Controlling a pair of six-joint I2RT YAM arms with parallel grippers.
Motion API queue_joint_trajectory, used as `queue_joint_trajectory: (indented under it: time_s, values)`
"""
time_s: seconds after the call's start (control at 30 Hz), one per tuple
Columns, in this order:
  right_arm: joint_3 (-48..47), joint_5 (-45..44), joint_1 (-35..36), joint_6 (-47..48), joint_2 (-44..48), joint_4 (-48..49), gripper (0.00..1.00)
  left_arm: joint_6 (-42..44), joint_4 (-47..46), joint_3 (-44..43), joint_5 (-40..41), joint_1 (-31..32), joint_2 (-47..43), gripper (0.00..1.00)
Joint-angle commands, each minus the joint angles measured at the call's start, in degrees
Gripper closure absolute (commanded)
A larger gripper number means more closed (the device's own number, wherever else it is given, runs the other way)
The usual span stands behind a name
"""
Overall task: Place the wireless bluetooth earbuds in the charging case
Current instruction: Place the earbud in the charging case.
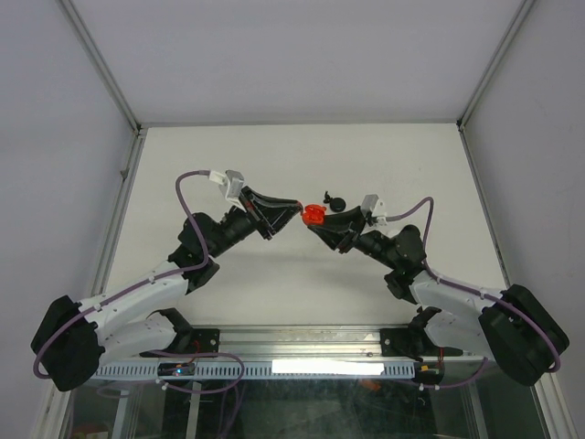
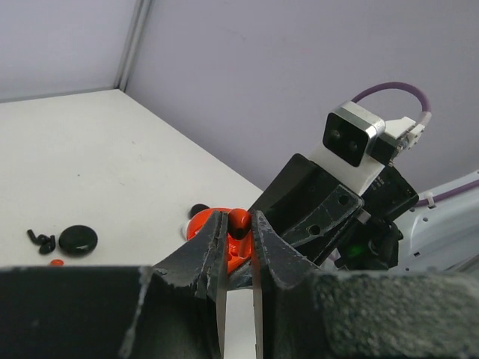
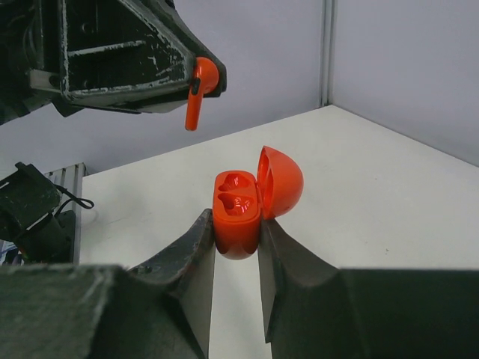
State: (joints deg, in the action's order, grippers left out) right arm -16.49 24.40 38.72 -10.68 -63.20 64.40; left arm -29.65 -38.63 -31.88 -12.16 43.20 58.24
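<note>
1 red earbud (image 3: 199, 84) near open red case (image 3: 238, 215)

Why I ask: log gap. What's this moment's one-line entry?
left jaws: gripping red earbud | right jaws: gripping open red case | earbud: not yet inserted

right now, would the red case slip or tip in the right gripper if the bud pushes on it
The red case looks smooth and rounded, so it may slip or twist in the right gripper if pushed. Its open lid hangs to one side, probably shifting its balance. It looks rigid, unlikely to flex.
</note>
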Motion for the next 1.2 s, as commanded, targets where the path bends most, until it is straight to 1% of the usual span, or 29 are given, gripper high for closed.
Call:
queue_joint_trajectory:
  time_s: [0.0, 0.43, 0.87, 1.17]
  values:
    - [-2.4, 1.9, 0.0, -1.6, 0.2, 5.9, 1.00, 0.6, -7.4, 0.1, -0.7, 1.7, 1.7, 0.88]
    - [-2.0, 1.6, 0.0, -1.7, 2.4, 5.3, 1.00, 1.6, -9.9, 0.1, -0.4, 3.7, 5.5, 0.88]
    - [-1.7, 1.2, 0.0, -1.9, 3.8, 5.1, 1.00, 2.9, -8.9, 0.9, 1.1, 4.4, 5.5, 0.89]
    - [-1.5, 0.5, 0.0, -1.8, 4.5, 5.1, 1.00, 2.9, -8.2, 1.5, 0.5, 4.7, 5.0, 0.88]
